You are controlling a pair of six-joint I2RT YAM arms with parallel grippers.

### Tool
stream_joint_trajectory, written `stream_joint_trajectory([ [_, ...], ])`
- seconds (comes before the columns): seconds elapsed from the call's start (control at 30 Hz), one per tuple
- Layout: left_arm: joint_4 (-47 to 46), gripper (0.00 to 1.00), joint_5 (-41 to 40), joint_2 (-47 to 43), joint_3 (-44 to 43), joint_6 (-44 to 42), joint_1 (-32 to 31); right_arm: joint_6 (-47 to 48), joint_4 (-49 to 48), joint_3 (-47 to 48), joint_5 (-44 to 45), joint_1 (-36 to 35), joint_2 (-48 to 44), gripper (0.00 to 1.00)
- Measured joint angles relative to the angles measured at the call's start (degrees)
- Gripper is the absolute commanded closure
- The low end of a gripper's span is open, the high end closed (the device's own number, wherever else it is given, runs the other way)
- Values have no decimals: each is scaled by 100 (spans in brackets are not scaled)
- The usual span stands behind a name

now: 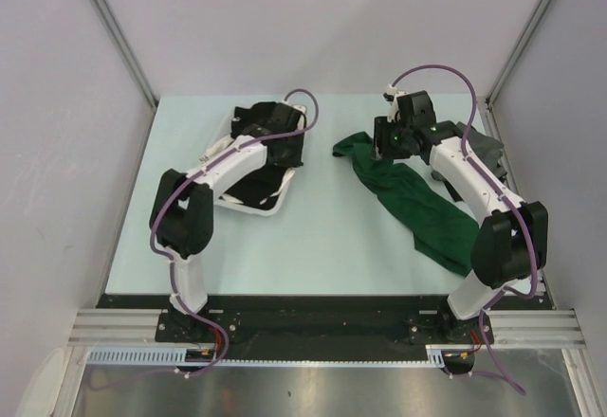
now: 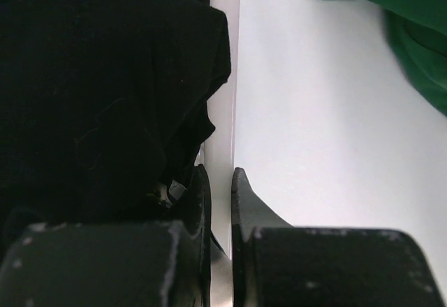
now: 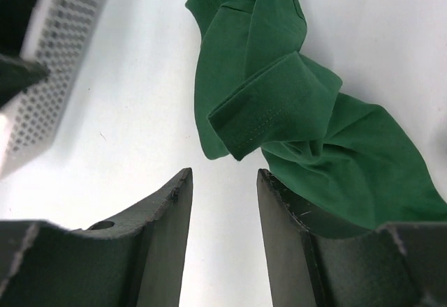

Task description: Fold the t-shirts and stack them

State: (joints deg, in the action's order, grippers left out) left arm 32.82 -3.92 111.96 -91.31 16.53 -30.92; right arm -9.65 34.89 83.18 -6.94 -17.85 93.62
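Right hand (image 3: 223, 174) spread, empty, over the back end of the crumpled dark green cotton t-shirt (image 1: 417, 210) on the counter (image 1: 285, 246) — long axis runs diagonally toward that arm's base. Left hand (image 2: 220, 174) nearly pressed together at the white slatted plastic basket (image 1: 248, 207) wall, beside a black cotton t-shirt (image 2: 105, 98) — grip unclear.

Left hand (image 2: 220, 171) closed — right hand (image 3: 224, 172) parted

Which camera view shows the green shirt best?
The top view: the green shirt shows there nearly whole, a crumpled strip from end to end. The right wrist view gives only one end, close up, with a hemmed sleeve. The left wrist view catches just a blurred edge in its upper right corner.
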Motion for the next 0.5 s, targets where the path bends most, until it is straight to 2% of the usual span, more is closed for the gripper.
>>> stream_joint_trajectory([
  [0.5,-354,100,-299,-553,820,170,1587,-2,0,0,-63,22,-13,53],
])
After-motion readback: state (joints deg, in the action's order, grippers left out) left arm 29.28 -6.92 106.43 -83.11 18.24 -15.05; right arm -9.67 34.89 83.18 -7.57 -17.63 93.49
